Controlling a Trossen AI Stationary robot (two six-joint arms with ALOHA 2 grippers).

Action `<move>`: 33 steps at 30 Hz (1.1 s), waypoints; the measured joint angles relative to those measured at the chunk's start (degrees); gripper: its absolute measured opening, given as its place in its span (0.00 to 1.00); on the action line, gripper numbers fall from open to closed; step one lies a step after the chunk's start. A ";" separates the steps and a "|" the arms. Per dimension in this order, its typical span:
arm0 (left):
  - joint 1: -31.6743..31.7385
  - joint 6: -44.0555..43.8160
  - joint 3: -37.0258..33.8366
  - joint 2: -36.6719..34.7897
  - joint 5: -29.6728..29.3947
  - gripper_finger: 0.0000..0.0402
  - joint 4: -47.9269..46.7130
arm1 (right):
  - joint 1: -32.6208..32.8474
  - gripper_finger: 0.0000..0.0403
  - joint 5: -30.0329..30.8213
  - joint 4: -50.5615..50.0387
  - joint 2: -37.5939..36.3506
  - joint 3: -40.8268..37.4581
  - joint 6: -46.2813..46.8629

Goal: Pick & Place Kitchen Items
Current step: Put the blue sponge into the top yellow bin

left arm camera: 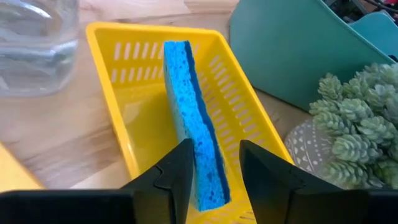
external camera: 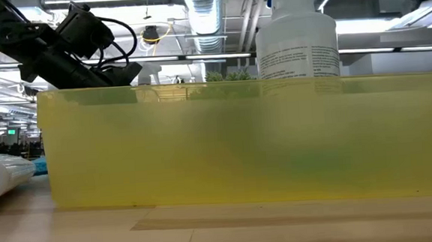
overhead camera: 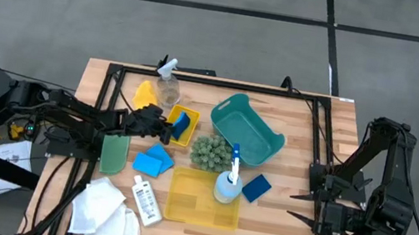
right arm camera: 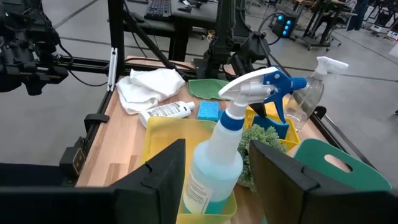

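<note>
A blue sponge [left arm camera: 193,118] stands on its long edge in the small yellow slotted basket [left arm camera: 124,93], which also shows in the high view [overhead camera: 183,122]. My left gripper [overhead camera: 165,130] reaches in from the table's left and is closing on the sponge's near end. My right gripper [overhead camera: 305,207] waits open and empty at the table's right side. A blue-and-white spray bottle [overhead camera: 229,180] stands in the flat yellow bin [overhead camera: 196,204]. Three more blue sponges [overhead camera: 154,159] [overhead camera: 256,186] lie on the table. My left gripper has the sponge's near end [left arm camera: 208,180] between its two fingers, one on each broad face. The fingers come slanting down from the table's left and lie along the sponge. The sponge is on edge, its far end [left arm camera: 177,50] toward the basket's far wall.
The teal basket [overhead camera: 246,127] and the green bumpy ball [overhead camera: 208,151] sit right of the yellow basket. A clear spray bottle [overhead camera: 168,86] and a yellow piece [overhead camera: 146,93] lie behind it. A green piece [overhead camera: 113,153], a white bottle [overhead camera: 145,202] and white cloths [overhead camera: 106,212] lie front left.
</note>
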 joint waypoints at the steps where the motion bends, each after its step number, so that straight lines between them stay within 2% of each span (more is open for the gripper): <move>1: 0.00 0.01 0.01 0.00 0.34 0.32 -0.11 | 0.00 0.42 0.00 0.00 0.00 0.00 0.00; 10: 0.00 -0.02 0.00 0.00 0.77 0.20 -0.63 | 0.00 0.42 0.00 -0.46 0.00 0.00 0.01; 17: 0.00 -0.38 0.01 -0.02 0.77 0.03 -1.54 | 0.00 0.42 0.00 -0.81 0.00 0.00 0.44; 25: 0.02 -1.67 0.00 -0.02 0.22 0.01 0.28 | 0.00 0.42 0.00 -0.85 0.00 -0.02 0.44; 33: 0.02 -2.34 0.00 -0.02 2.13 0.00 3.38 | 0.02 0.42 -0.04 -0.85 0.00 -0.02 0.44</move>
